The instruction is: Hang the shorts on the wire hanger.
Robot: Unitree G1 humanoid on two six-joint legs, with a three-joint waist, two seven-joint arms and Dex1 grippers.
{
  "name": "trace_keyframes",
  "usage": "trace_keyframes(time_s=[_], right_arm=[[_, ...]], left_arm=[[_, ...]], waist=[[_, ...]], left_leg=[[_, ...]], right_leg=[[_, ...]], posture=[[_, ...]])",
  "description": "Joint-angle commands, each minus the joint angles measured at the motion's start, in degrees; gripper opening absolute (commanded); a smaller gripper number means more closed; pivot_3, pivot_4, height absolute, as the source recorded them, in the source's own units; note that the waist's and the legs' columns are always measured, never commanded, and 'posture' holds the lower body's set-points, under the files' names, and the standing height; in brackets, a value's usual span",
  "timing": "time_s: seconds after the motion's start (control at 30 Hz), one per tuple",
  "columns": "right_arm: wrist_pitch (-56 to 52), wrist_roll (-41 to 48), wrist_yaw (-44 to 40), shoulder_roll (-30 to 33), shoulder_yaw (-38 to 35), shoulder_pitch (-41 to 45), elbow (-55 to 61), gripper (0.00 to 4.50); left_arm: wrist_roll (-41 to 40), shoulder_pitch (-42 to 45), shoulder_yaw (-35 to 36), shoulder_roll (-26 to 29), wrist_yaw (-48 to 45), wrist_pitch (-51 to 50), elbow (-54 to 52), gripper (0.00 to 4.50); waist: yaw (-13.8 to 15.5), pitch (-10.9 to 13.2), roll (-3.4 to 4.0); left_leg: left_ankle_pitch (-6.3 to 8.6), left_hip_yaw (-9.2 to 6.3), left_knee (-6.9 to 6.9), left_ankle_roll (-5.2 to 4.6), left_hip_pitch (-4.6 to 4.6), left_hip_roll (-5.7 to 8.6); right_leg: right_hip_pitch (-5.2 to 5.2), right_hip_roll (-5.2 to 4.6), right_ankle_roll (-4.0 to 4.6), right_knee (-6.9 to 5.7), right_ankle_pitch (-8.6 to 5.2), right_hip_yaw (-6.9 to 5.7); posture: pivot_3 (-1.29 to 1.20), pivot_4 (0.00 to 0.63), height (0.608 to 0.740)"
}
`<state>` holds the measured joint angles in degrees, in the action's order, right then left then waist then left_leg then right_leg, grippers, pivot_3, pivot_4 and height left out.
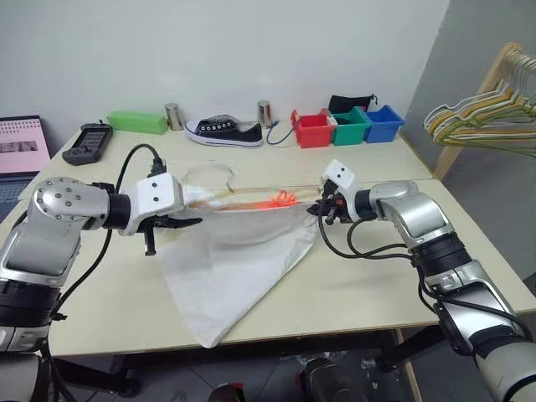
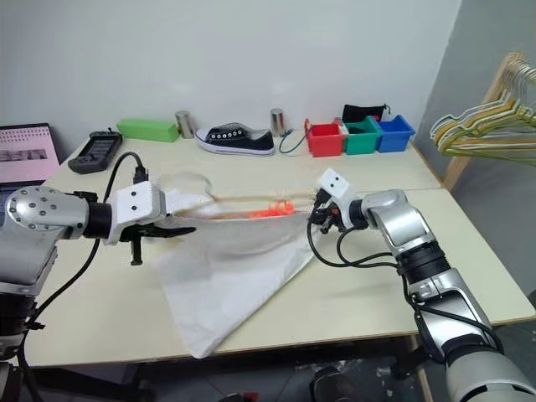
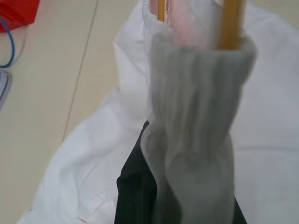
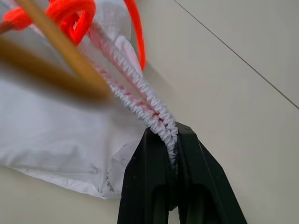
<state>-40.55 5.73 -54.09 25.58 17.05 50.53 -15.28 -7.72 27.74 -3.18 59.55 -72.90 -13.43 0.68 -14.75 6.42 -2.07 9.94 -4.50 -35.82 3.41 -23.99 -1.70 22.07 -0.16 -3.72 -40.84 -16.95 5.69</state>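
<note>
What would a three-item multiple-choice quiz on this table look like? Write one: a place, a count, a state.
1. Where does the black-and-white shoe stand?
A. at the table's far edge by the wall
B. on the shorts
C. in the red bin

2. How many coloured bins stand in the row?
A. two
B. three
C. five

3. What is the right gripper doing?
A. hanging open
B. shut on the shorts' waistband
C. holding a bin

Answers:
1 A, it sits near the wall between two metal cylinders.
2 B, a red bin, a green bin and a blue bin.
3 B, its black fingers pinch the gathered edge of the shorts.
</note>
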Motion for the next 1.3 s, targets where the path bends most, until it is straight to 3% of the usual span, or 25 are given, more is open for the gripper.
trace_keyframes(time_s=[0.03,0.2,0.47,0.83,1.3], right_arm=[[-1.2,-1.3,0.9,3.2,-1.2,1.0,4.6,0.01],[-2.3,-1.5,0.7,4.8,-1.0,1.2,8.7,0.01],[-4.1,-0.8,0.8,6.7,0.0,-1.0,12.8,0.01],[-5.3,-0.5,0.8,7.7,-0.4,-0.9,15.2,0.01],[-16.4,4.6,1.0,8.9,-1.2,2.5,32.1,0.01]], left_arm=[[1.9,-0.3,0.2,3.8,-1.6,0.1,0.8,0.00],[4.9,1.2,-1.5,4.0,-0.2,3.3,4.3,0.00],[2.4,6.0,-1.2,0.2,1.3,3.2,6.4,0.00],[7.5,5.7,-3.7,1.8,1.3,7.8,10.0,0.00],[16.0,9.2,-9.7,-0.5,2.6,13.2,15.2,0.00]], waist=[[-0.1,0.0,0.00],[-0.7,0.0,0.00],[-1.3,0.0,0.00],[-3.0,0.0,0.00],[-3.9,0.0,-0.01]], left_leg=[[0.00,-0.01,0.00,0.00,-0.01,-0.01],[0.00,0.00,0.03,0.00,-0.02,0.00],[0.00,0.00,0.02,0.00,-0.02,0.00],[0.00,0.00,0.04,0.00,-0.02,-0.01],[0.00,0.01,0.05,0.00,-0.06,-0.01]], right_leg=[[0.01,0.00,0.01,0.00,-0.01,-0.01],[0.03,0.00,0.04,0.01,-0.02,0.00],[0.03,-0.01,0.03,0.03,-0.03,0.00],[0.04,-0.01,0.03,0.03,-0.03,0.01],[0.08,-0.04,0.02,0.05,-0.03,0.01]], posture=[[-0.18,0.000,0.740],[-0.19,0.000,0.740],[-0.21,0.000,0.740],[-0.22,0.000,0.740],[-0.27,0.000,0.740]])
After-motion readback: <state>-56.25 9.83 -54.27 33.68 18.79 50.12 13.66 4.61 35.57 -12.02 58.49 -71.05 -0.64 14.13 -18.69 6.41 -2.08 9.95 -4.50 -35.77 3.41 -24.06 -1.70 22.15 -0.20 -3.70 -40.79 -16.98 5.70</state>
